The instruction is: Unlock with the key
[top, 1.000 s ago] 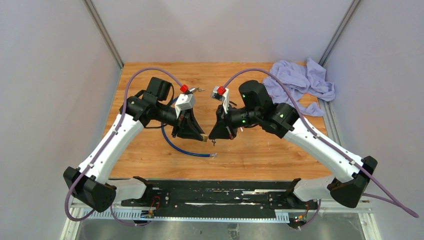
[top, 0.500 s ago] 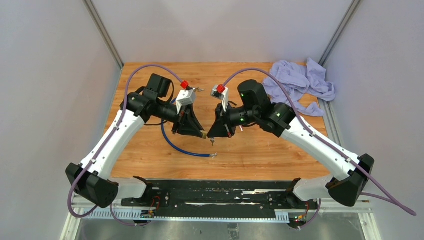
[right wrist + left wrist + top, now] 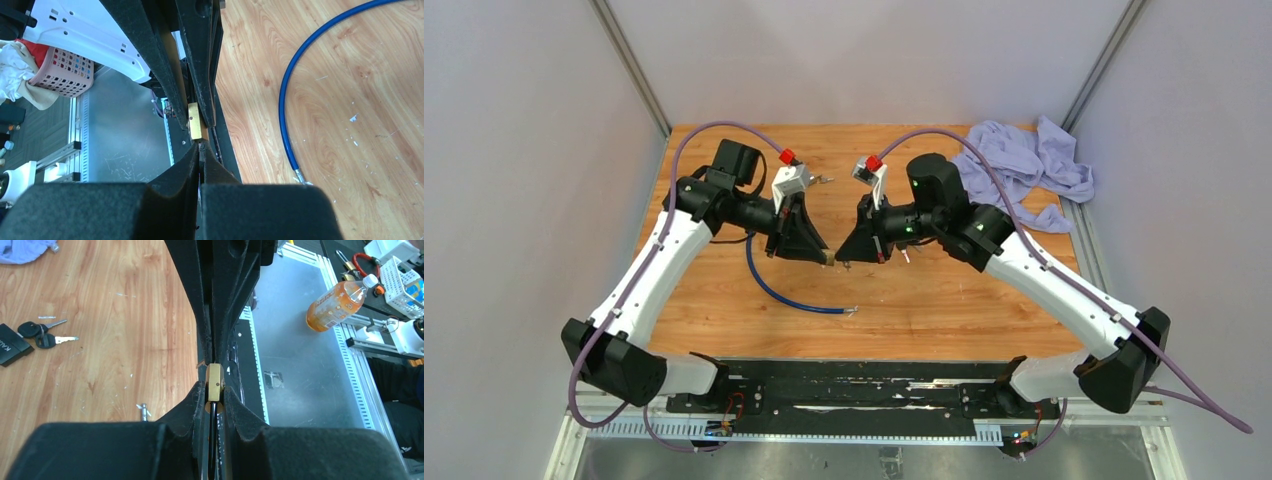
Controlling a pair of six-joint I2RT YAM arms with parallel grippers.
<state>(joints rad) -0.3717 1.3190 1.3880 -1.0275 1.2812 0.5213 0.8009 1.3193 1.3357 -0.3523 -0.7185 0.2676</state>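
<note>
Both arms have carried their meeting point a little farther up the wooden table (image 3: 924, 300), away from the near edge, and the wrists now sit closer to the far end than a second ago.

The left arm and the right arm reach in from either side and meet tip to tip near the middle of the board. A crumpled lilac cloth (image 3: 1024, 165) lies at the far right corner, well apart from the grippers. A blue cable (image 3: 769, 290) curves over the wood below the left wrist and ends near the middle of the table.

The left gripper (image 3: 822, 256) is closed down narrow on a brass padlock (image 3: 215, 382). The lock's body sits pinched at the very fingertips, with a dark part running back between the fingers.

The right gripper (image 3: 845, 258) is pressed fully shut, its tips touching the end of the padlock in the right wrist view. Whether a key sits between them cannot be made out.

In the left wrist view, two black-headed keys (image 3: 42, 335) lie loose on the wood just beside a black fob (image 3: 10, 342), well apart from the padlock.
</note>
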